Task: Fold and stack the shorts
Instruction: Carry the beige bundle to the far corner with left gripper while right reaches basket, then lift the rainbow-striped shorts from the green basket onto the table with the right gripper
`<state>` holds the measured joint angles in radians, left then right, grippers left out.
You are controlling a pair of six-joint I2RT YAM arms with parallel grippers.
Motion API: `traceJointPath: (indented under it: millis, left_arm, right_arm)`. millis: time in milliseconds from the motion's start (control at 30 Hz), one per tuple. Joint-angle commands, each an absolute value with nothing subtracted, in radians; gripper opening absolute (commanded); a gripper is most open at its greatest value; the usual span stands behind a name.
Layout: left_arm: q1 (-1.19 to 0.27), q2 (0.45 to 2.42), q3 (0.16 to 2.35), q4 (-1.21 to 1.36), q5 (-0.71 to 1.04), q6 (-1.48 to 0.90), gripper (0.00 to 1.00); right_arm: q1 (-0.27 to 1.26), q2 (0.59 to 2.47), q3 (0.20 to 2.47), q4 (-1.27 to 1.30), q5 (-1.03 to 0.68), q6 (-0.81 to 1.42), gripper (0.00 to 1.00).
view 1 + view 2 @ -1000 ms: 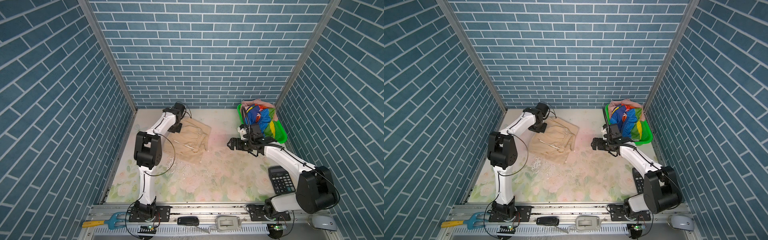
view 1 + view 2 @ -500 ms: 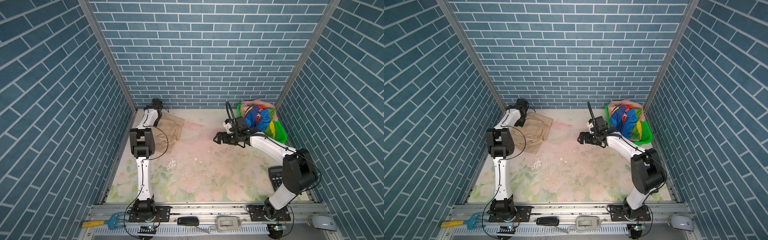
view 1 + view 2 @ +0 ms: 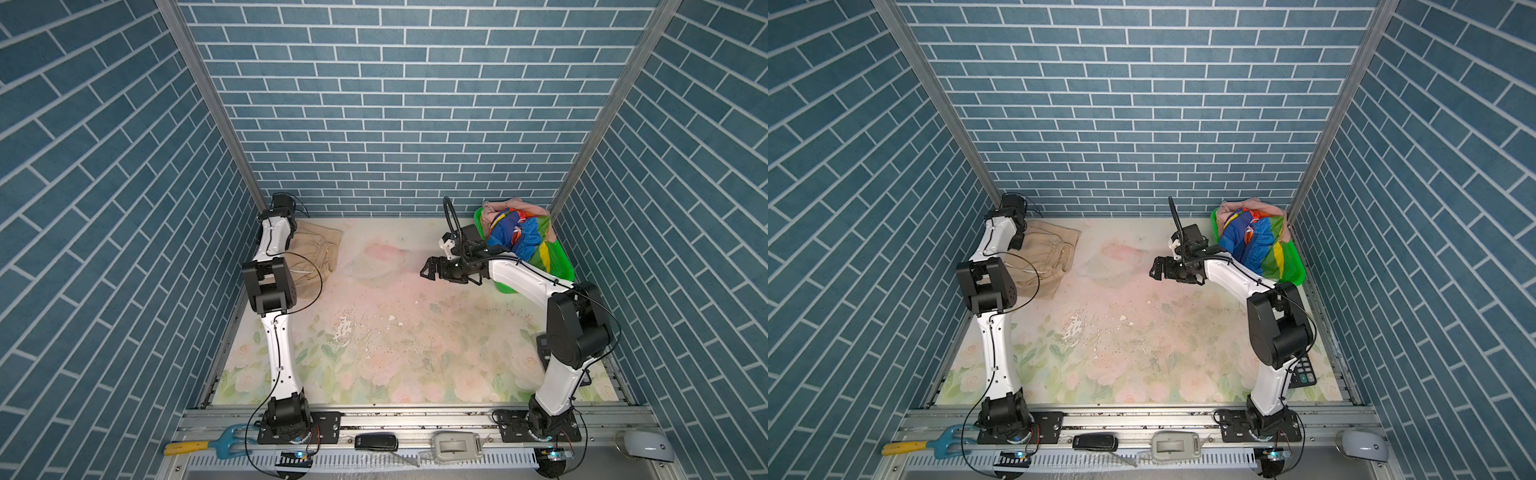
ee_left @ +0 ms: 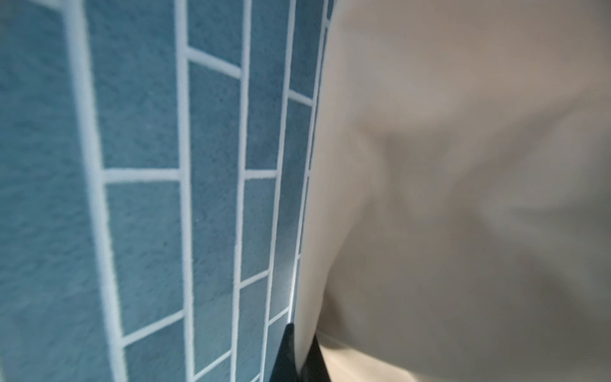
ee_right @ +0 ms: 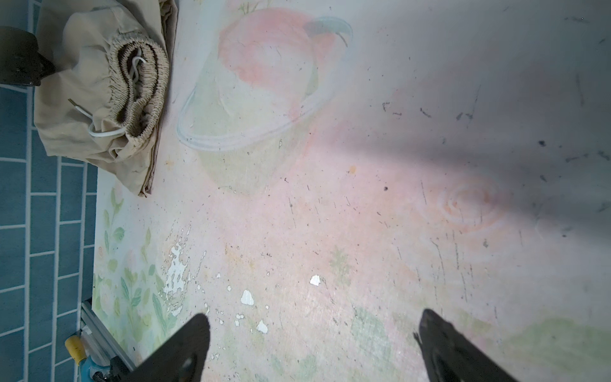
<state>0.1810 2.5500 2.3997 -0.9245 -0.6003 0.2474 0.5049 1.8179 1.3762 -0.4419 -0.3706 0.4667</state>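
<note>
By the far-left corner, the left claw [image 4: 301,334] pinches the beige shorts [image 3: 320,249]; the spread right claw [image 3: 426,269] hangs well apart.

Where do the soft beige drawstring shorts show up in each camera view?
In a top view: soft beige drawstring shorts, far left corner.
In a top view: same far left corner.
Left wrist: blurred beige cloth, close up.
Right wrist: bunched, elastic waistband showing.
Shared landmark: blue brick wall beside them.

We see a green basket [image 3: 559,259] on the floral table [image 3: 395,332], plus a calculator [image 3: 1304,372], mouse [image 3: 646,446] and yellow-handled fork [image 3: 205,444].
</note>
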Motion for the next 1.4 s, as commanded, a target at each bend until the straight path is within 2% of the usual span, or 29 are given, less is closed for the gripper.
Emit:
traceJointPath:
  millis: [0, 33, 133, 333, 500, 600, 800, 1033, 1200, 1267, 1367]
  left_arm:
    - [0.181, 2.568, 2.439, -0.965, -0.565, 0.229, 0.31]
    - [0.181, 2.560, 2.443, -0.974, -0.556, 0.216, 0.52]
    - [0.174, 2.518, 2.458, -1.000, -0.507, 0.166, 0.99]
    - [0.063, 2.313, 2.419, -1.005, -0.389, 0.113, 1.00]
    - [-0.177, 2.083, 2.203, -0.820, -0.401, 0.178, 1.00]
    - [-0.353, 2.017, 2.148, -0.745, -0.461, 0.239, 1.00]
    - [-0.616, 2.052, 2.224, -0.786, -0.401, 0.213, 1.00]
    - [-0.747, 2.128, 2.252, -0.809, -0.272, 0.128, 1.00]
    - [-0.775, 2.205, 2.292, -0.810, -0.274, 0.145, 1.00]
    - [-0.775, 2.245, 2.335, -0.831, -0.264, 0.143, 1.00]
    - [-0.775, 2.291, 2.396, -0.853, -0.258, 0.140, 1.00]
  right_arm:
    - [0.505, 1.805, 1.410, -0.481, -0.368, 0.472, 0.99]
    - [0.505, 1.796, 1.410, -0.489, -0.360, 0.471, 0.99]
    - [0.504, 1.760, 1.421, -0.526, -0.322, 0.457, 0.99]
    - [0.484, 1.655, 1.477, -0.643, -0.174, 0.402, 0.99]
    - [0.363, 1.559, 1.497, -0.737, -0.037, 0.371, 0.99]
    - [0.291, 1.524, 1.486, -0.750, 0.022, 0.355, 0.99]
    - [0.187, 1.591, 1.519, -0.719, 0.052, 0.340, 0.99]
    - [0.119, 1.788, 1.623, -0.664, 0.022, 0.338, 0.97]
    - [0.091, 1.908, 1.687, -0.641, -0.036, 0.339, 0.83]
    - [0.086, 1.943, 1.710, -0.634, -0.059, 0.338, 0.74]
    - [0.075, 1.968, 1.744, -0.636, -0.082, 0.332, 0.39]
